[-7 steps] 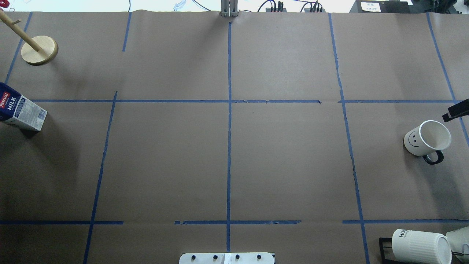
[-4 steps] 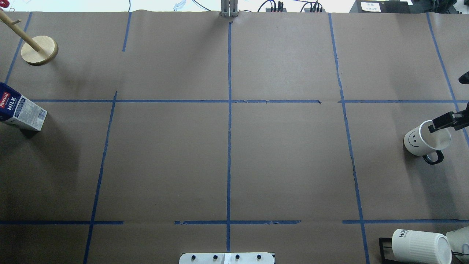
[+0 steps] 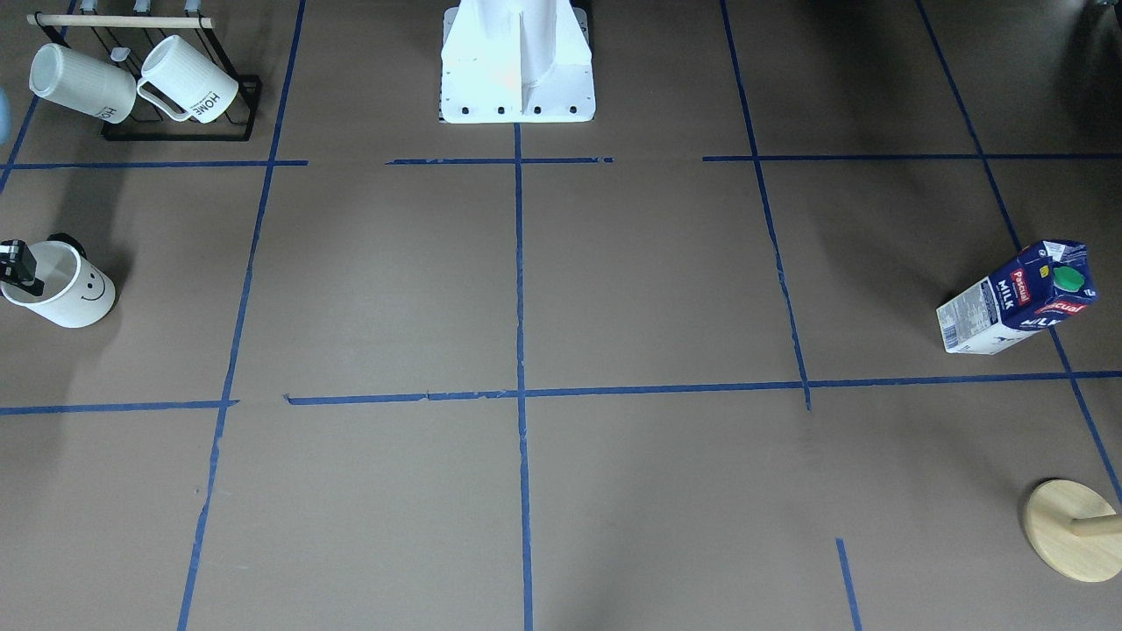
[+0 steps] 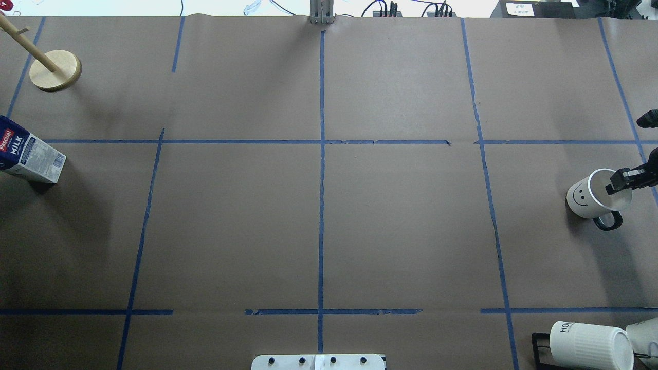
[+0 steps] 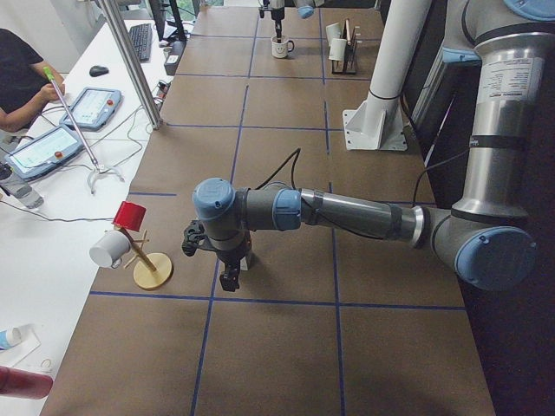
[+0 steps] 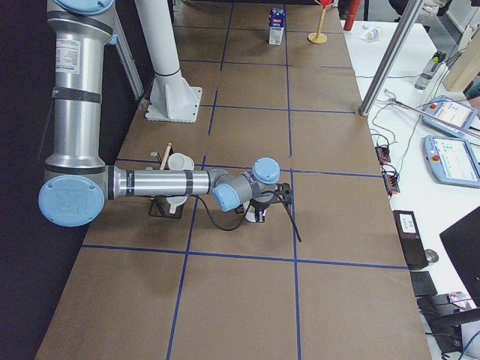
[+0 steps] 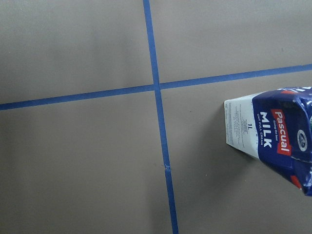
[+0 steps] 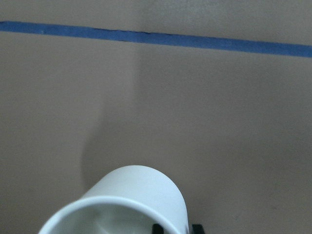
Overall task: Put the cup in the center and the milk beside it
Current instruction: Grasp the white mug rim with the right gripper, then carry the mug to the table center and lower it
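**Status.** The step in hand is the pick-up of the cup (image 4: 591, 199). Over the last second the right gripper (image 4: 628, 154) has advanced from the 3 o'clock edge of the overhead view. One finger (image 4: 624, 178) was at first clear of the cup on its 1 o'clock side and then above the rim. It now sits inside the cup's mouth. The second finger is outside the cup toward 12 o'clock, close to the wall. The claw is closing and grips nothing.

**Task items.** The cup has not shifted. It stands upright at about 3 o'clock from the center (image 4: 321, 142), with its handle toward 6 o'clock and its face toward 9 o'clock. The milk (image 4: 32, 156) is also unmoved and stands at the far 9 o'clock edge. Neither item has reached the center yet.

**Left arm.** The left gripper (image 5: 230, 276) shows only in the left side view, and it is spread. Its wrist camera shows the carton with no finger touching it.

**Meaning.** The far wall of the cup now lies between the fingers. The next action is probably to finish clenching on that wall, lift, and carry toward 9 o'clock.

**Caution.** A grip on one wall only may let the cup tilt.
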Robot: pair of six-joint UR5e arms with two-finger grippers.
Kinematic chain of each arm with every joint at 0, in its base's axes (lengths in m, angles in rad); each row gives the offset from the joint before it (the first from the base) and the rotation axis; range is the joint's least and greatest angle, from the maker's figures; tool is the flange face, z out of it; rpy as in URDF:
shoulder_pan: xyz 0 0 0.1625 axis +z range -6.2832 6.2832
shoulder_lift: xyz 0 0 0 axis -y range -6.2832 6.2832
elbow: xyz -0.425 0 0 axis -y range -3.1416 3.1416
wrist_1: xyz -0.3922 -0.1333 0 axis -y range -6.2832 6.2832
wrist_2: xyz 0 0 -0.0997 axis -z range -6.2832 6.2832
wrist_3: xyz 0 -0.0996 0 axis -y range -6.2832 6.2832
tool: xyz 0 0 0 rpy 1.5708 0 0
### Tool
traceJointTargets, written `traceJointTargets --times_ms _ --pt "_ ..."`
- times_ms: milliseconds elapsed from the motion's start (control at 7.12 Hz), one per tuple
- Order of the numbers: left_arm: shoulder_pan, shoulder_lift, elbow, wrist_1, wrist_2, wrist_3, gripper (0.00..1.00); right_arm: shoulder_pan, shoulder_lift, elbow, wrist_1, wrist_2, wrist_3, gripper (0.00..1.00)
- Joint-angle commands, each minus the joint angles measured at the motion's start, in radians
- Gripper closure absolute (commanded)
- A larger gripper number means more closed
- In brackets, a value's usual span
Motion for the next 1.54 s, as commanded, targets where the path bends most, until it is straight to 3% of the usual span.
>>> traceJointTargets --times_ms 0,140,281,421,702,982,1123,1404 --pt "0.0 0.001 0.005 0.0 0.0 0.003 0.0 -0.002 0.015 0.115 -0.015 0.028 0.002 1.0" --pt "0.0 0.001 0.007 -0.002 0.0 0.004 0.0 -0.003 0.041 0.172 -0.059 0.037 0.007 1.0" --pt "0.0 -0.001 0.012 -0.002 -0.002 0.004 0.0 -0.012 0.17 0.18 -0.154 0.059 0.048 1.0" --pt "0.0 -0.004 0.013 -0.003 -0.002 0.003 0.0 -0.088 0.327 0.179 -0.252 0.048 0.2 1.0" --pt "0.0 -0.002 0.016 -0.031 0.0 0.0 0.0 -0.252 0.519 0.141 -0.338 -0.049 0.455 1.0" --pt "0.0 -0.004 0.016 -0.032 -0.002 0.001 0.0 -0.388 0.802 -0.116 -0.34 -0.206 0.754 1.0" --pt "0.0 -0.004 0.016 -0.032 -0.002 0.001 0.0 -0.434 0.843 -0.19 -0.339 -0.243 0.787 1.0" --pt "0.0 -0.002 0.013 -0.032 -0.002 0.003 0.0 -0.486 0.842 -0.2 -0.296 -0.289 0.815 1.0"
